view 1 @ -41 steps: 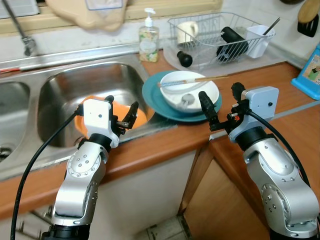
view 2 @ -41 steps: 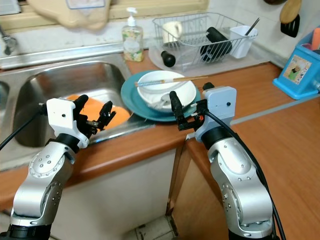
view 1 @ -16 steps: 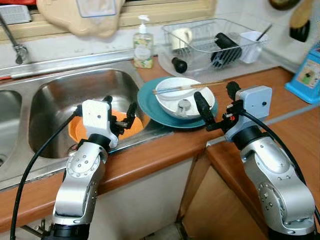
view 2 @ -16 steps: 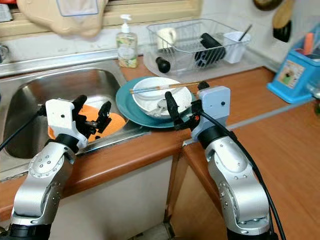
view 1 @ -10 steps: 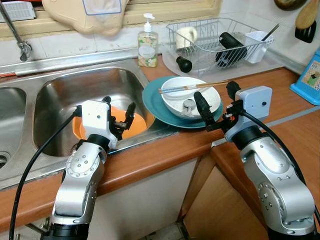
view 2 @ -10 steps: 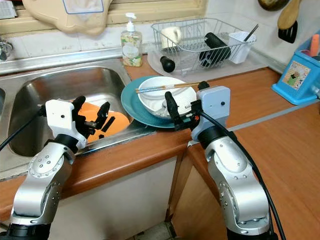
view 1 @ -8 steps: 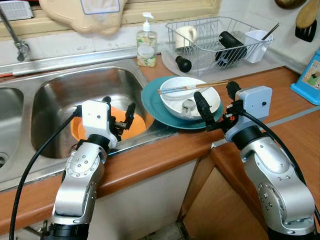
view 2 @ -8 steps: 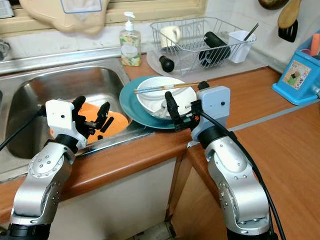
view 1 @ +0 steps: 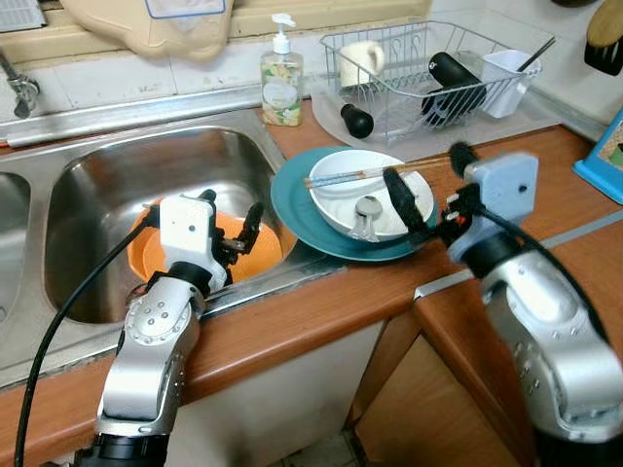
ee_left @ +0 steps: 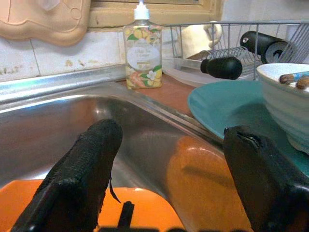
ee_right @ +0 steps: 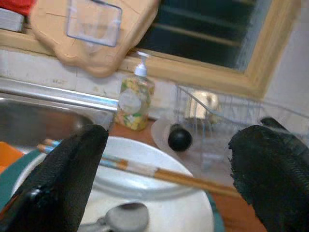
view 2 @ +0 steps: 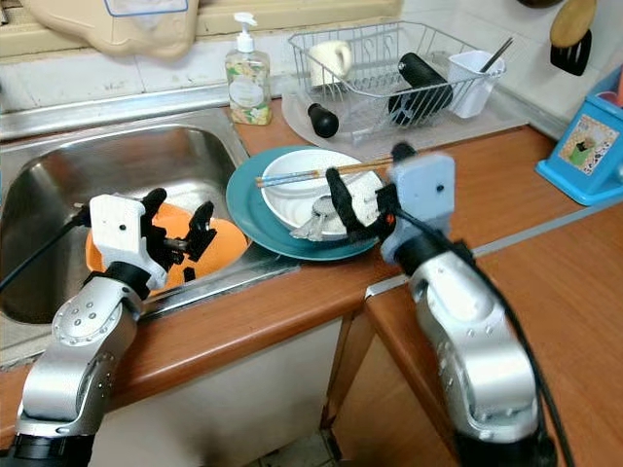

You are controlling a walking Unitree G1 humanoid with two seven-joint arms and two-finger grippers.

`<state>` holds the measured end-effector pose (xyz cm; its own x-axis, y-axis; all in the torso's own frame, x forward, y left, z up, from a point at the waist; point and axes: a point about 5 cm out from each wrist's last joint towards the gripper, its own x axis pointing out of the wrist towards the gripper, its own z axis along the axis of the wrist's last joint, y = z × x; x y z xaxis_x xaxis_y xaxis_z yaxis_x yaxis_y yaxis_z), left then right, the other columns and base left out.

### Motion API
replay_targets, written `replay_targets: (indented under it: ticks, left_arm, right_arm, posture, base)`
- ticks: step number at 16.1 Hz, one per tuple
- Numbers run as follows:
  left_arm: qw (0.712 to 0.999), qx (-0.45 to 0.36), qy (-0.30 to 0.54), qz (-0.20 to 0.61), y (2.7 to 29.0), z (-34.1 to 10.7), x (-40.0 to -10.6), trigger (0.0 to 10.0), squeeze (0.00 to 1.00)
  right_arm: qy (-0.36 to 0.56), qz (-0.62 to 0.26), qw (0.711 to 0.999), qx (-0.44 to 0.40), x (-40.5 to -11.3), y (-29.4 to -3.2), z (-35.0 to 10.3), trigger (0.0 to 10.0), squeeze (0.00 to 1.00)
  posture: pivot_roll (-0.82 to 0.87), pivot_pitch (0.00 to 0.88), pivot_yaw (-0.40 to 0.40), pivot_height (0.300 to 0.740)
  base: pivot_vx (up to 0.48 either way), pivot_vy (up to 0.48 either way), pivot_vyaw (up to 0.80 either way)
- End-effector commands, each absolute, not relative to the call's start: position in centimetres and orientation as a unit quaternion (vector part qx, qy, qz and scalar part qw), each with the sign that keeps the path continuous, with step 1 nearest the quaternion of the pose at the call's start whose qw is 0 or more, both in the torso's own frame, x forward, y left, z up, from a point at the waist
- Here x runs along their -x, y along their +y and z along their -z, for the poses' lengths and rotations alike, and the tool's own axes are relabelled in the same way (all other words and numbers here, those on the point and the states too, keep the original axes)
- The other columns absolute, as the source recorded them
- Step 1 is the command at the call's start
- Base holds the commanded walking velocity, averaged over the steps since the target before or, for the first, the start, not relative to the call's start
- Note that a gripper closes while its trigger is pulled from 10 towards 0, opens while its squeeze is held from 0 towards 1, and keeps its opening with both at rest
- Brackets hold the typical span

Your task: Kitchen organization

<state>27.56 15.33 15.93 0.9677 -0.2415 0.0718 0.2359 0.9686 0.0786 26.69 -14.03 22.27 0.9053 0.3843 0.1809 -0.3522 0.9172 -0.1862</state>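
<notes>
Ceramic bowl (view 1: 370, 190) likely heavy, slick, breakable: grip rim at 3 o'clock. Right gripper (view 1: 423, 190) wide open, empty. Left gripper (view 1: 234, 219) likewise, over orange plate (view 1: 263, 255).

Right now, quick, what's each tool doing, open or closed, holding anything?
Left tool: open, holding nothing, above the orange plate in the sink.
Right tool: open, holding nothing, at the white bowl on the teal plate.

Chopsticks (view 1: 375, 172) block bowl (view 1: 336, 199) top.
</notes>
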Motion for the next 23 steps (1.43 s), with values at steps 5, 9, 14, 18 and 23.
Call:
replay_targets:
  ticks: [5,9,14,18,23]
  left_arm:
    - [0.979,-0.094,-0.04,0.173,15.4,-16.8,-28.3,10.0,0.0]
    - [0.96,-0.142,-0.024,0.239,16.2,-17.6,-28.1,10.0,0.0]
    - [0.948,-0.161,-0.019,0.273,16.4,-18.4,-27.8,10.0,0.0]
    - [0.942,-0.163,-0.014,0.292,15.9,-18.4,-27.6,10.0,0.0]
    - [0.937,-0.166,-0.006,0.306,15.5,-18.2,-27.4,10.0,0.0]
  right_arm:
    - [-0.115,-0.241,0.946,0.183,-28.8,-14.6,-23.8,10.0,1.0]
    - [-0.075,-0.322,0.88,0.341,-31.8,-14.7,-24.1,10.0,0.0]
    - [-0.025,-0.383,0.828,0.409,-33.7,-15.0,-23.6,0.0,0.0]
    - [-0.024,-0.388,0.816,0.428,-35.1,-14.5,-23.3,0.0,0.0]
    - [-0.015,-0.39,0.802,0.451,-36.1,-14.3,-23.0,0.0,0.0]
  posture:
    - [-0.13,0.0,0.008,0.74]
    - [-0.12,0.0,-0.007,0.74]
    - [-0.12,0.0,-0.01,0.74]
    - [-0.11,0.0,-0.008,0.74]
    - [-0.12,0.0,-0.01,0.74]
  base:
    - [0.0,0.0,0.0]
    - [0.0,0.0,0.0]
    - [0.0,0.0,0.0]
    - [0.0,0.0,0.0]
    - [0.0,0.0,0.0]
